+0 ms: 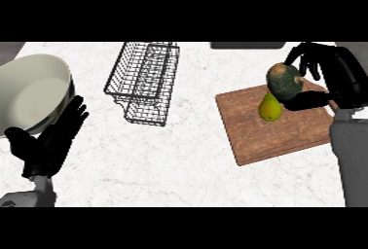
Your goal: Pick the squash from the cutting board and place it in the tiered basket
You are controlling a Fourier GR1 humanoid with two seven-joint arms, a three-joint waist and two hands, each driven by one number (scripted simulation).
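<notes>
The squash [284, 80], mottled green and brown, shows over the far edge of the wooden cutting board [287, 133] at the right. My right hand [334, 73] is curled round it, fingers over its top and thumb under its lower side. I cannot tell whether the squash still touches the board. The black wire tiered basket [144, 80] stands at the upper middle, well to the left of the board. My left hand [50, 136] rests open at the lower left, fingers up.
A yellow-green pear [270, 108] lies on the board just below the squash. A large pale bowl [32, 90] sits at the far left beside my left hand. White marble counter [179, 160] stretches between basket and board.
</notes>
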